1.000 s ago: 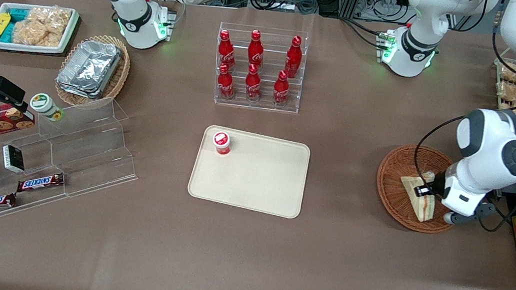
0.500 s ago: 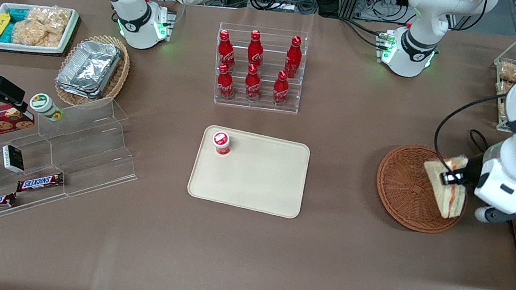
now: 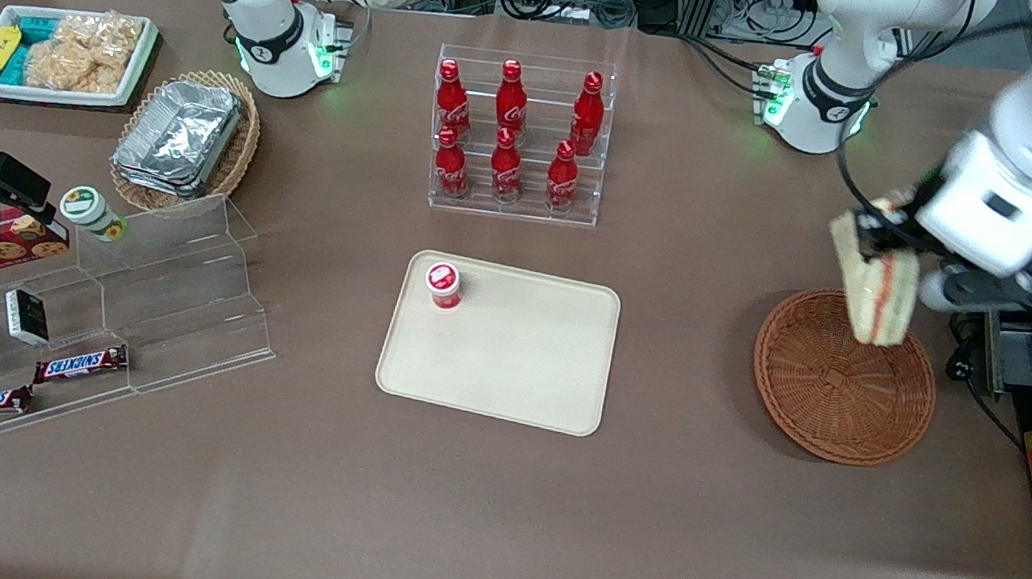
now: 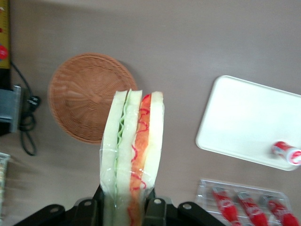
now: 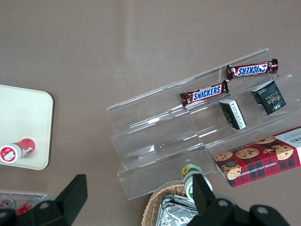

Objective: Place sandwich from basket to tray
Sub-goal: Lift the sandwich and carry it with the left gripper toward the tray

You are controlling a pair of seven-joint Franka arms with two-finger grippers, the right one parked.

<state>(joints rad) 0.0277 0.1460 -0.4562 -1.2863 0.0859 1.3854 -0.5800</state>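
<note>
Front view: gripper (image 3: pixel 871 241) jaws clamp sandwich (image 3: pixel 872 284) above basket (image 3: pixel 839 396).

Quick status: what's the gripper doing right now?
Gripper: shut on the sandwich, lifted above the basket, not yet over the tray.

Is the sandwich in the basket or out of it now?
Out. The sandwich hangs in the gripper, lifted above the basket, whose woven bottom shows bare in the wrist view.

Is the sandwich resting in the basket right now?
No. The end effector holds the sandwich lifted above the basket, which holds nothing.
</note>
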